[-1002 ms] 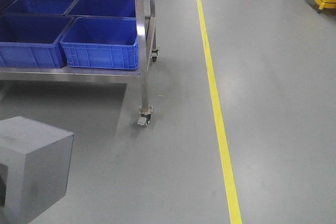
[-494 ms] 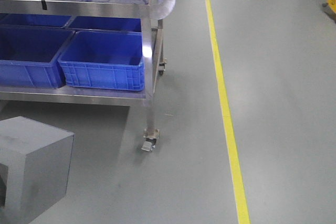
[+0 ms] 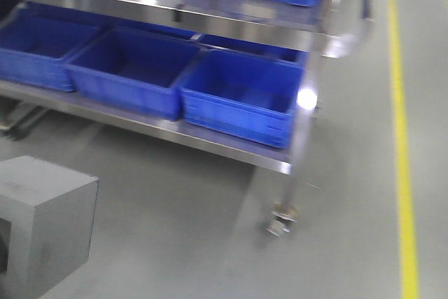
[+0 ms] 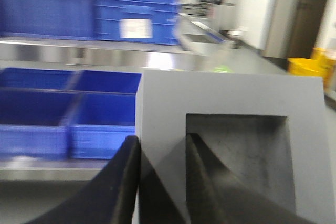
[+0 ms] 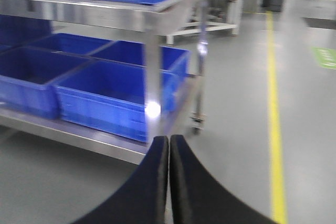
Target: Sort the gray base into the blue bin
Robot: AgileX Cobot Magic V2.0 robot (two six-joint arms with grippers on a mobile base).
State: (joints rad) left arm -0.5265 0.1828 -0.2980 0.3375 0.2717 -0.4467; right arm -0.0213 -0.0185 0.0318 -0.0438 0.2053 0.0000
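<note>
1. Workshop with a plain gray floor, a yellow line down the right side, and a steel cart with blue totes on two shelves (everything's a bit motion-blurred)
2. The gray base is carried by the left gripper. One finger sits on its outer side and the other inside the recessed window, so it's clamped on the wall between them. In the front view the block sits lower left, short of the cart and well apart from the totes
3. The right gripper has its fingers pressed together with nothing between them
4. Progress: pickup looks done to me. What's left is reaching the blue bin on the lower shelf and dropping the block in
5. Versus half a second ago, the cart has swung toward the middle of the view. Three lower totes show instead of two, and the yellow line has slid to the right edge. The block is in the same corner of the view
</note>
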